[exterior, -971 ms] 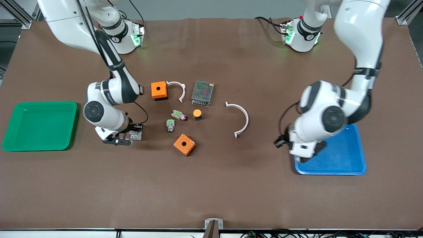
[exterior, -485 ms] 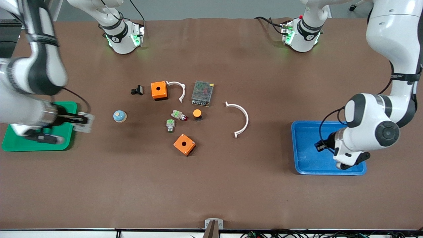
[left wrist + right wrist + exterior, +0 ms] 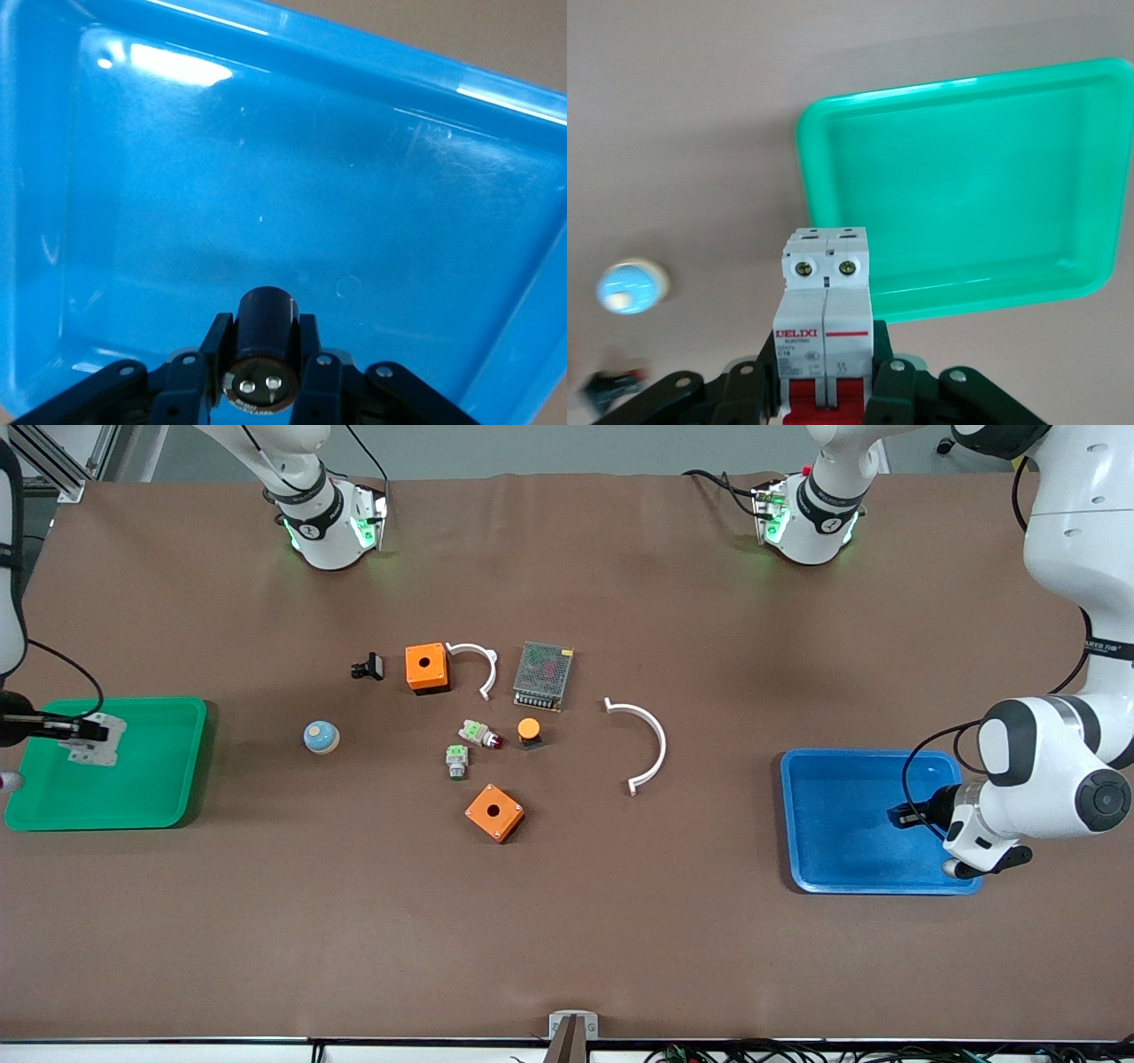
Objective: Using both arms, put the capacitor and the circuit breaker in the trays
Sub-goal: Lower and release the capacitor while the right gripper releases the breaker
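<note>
Hanging over the blue tray at the left arm's end of the desk, the left tool has its fingers pressed on both sides of the capacitor, whose long axis points forward, out from the fingers, with the tray floor directly below it. The right tool is clamped on the circuit breaker above the green tray at the right arm's end. I judge each arm needs mainly a straight lowering before it lets go.
</note>
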`<state>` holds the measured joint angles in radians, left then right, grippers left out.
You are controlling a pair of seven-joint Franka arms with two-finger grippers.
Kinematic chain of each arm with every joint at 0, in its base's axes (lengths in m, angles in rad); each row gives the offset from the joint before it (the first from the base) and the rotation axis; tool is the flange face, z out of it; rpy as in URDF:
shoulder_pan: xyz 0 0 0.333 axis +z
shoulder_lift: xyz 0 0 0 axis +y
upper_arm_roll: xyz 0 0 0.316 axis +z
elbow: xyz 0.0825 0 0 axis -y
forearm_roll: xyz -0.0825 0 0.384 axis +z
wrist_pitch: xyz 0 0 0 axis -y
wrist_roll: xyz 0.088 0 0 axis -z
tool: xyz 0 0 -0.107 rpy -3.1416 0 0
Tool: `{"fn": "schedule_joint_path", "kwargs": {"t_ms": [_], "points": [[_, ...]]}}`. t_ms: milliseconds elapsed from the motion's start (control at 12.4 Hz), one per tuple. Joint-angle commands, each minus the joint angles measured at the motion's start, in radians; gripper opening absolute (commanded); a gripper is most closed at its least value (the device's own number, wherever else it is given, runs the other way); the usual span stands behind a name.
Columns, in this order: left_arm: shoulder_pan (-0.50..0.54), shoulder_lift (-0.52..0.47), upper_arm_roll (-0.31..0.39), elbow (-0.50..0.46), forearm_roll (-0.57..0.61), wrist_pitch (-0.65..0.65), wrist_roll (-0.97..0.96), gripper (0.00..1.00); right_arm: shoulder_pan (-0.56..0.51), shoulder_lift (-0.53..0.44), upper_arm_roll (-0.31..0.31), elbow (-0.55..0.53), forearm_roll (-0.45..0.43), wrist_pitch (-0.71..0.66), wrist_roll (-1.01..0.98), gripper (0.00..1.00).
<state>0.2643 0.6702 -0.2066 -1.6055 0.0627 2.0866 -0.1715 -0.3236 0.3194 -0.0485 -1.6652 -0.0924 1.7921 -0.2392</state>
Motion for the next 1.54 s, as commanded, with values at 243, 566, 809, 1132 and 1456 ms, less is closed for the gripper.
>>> {"fn": "schedule_joint_path", "kwargs": {"t_ms": [243, 566, 809, 1132, 1456], "points": [[0.009, 0.045, -0.011, -0.002, 0.098, 0.058, 0.050, 0.01, -0.149, 0.193, 0.024, 0.050, -0.066, 0.220, -0.156, 0.16], [0.033, 0.052, -0.011, 0.004, 0.100, 0.058, 0.176, 0.07, -0.179, 0.305, 0.025, 0.065, -0.066, 0.340, -0.184, 0.16], [0.032, 0.054, -0.011, 0.004, 0.104, 0.058, 0.176, 0.99, -0.203, 0.326, 0.029, 0.065, -0.044, 0.345, -0.192, 0.16], [0.029, -0.016, -0.023, 0.010, 0.103, -0.003, 0.179, 1.00, -0.209, 0.348, 0.029, 0.064, -0.010, 0.345, -0.219, 0.18], [0.023, -0.203, -0.100, 0.100, 0.097, -0.221, 0.167, 1.00, -0.209, 0.354, 0.029, 0.061, -0.003, 0.345, -0.223, 0.23]]}}
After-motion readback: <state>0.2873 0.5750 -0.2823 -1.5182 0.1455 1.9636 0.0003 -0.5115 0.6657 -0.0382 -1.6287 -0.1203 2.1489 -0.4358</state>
